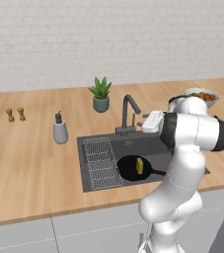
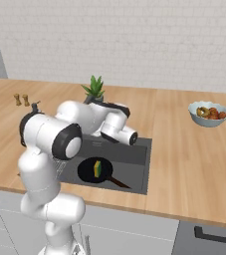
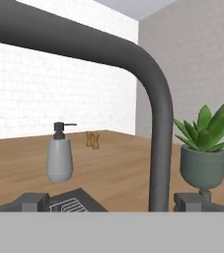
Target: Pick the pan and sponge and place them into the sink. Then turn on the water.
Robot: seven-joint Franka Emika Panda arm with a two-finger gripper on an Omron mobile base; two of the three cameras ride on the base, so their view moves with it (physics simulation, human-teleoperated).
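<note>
Sink [image 1: 133,146]: dark grey basin lying recessed in the wooden counter [image 1: 29,158]; wire rack [image 1: 101,163] sitting along its left side.

Pan [image 1: 131,168]: black, flat, lying on the sink floor beside the rack; its thin handle [image 2: 118,182] is pointing toward the front right corner of the basin.

Sponge [image 1: 139,166]: green over yellow, resting inside the pan, right of its middle.

Faucet [image 1: 128,112]: dark, angular, standing at the back edge of the sink; its spout is reaching over the basin; no stream is falling from it; in the hand view its neck [image 3: 159,123] is rising close by and bending across the top of the frame.

Gripper [image 1: 152,121]: white hand hanging over the back right part of the sink, just right of the faucet and close to it; whether it is touching the faucet cannot be told; jaws standing spread wide, holding nothing.

Soap dispenser [image 1: 59,129]: grey bottle with dark pump, standing on the counter left of the sink.

Potted plant [image 1: 100,94]: green succulent in a teal pot, standing behind the faucet.

Two small brown shakers [image 1: 15,114]: standing side by side, far left on the counter.

Fruit bowl [image 2: 209,113]: pale bowl holding orange and red fruit, sitting well right of the sink.
</note>
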